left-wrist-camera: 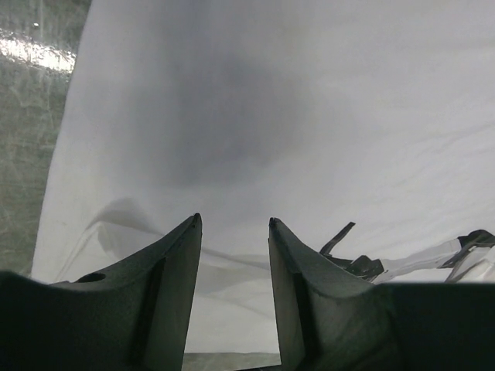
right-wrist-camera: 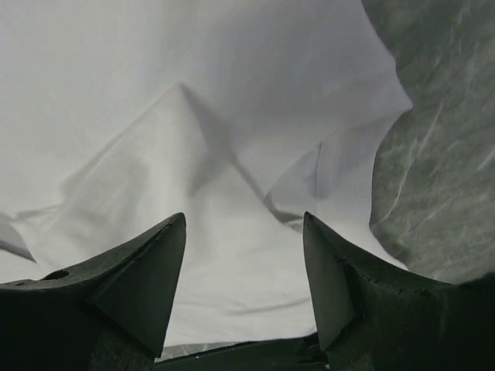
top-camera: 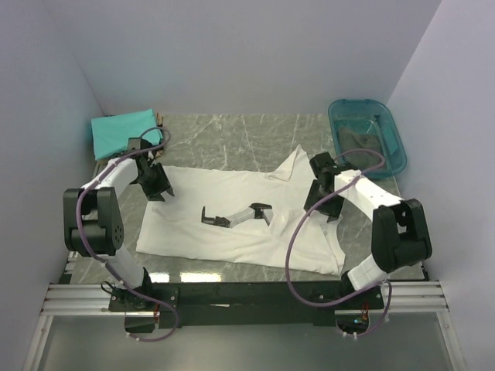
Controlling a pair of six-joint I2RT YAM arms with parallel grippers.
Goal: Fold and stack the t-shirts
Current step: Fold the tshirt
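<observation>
White soft cloth t-shirt [top-camera: 232,224] with a black robot-arm print lies spread on the marble desk [top-camera: 232,139]. Left gripper [left-wrist-camera: 232,224] and right gripper [right-wrist-camera: 244,220] both parted, empty, over it. Probably limp and light; pinch edges or sleeve.

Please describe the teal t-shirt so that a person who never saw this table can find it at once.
Look at the grey marble table, at its far left corner by the wall. There the teal t-shirt lies folded, beyond the left arm. The white t-shirt is spread in the middle, and the tub at the far right is also teal but clear plastic, not cloth.
</observation>
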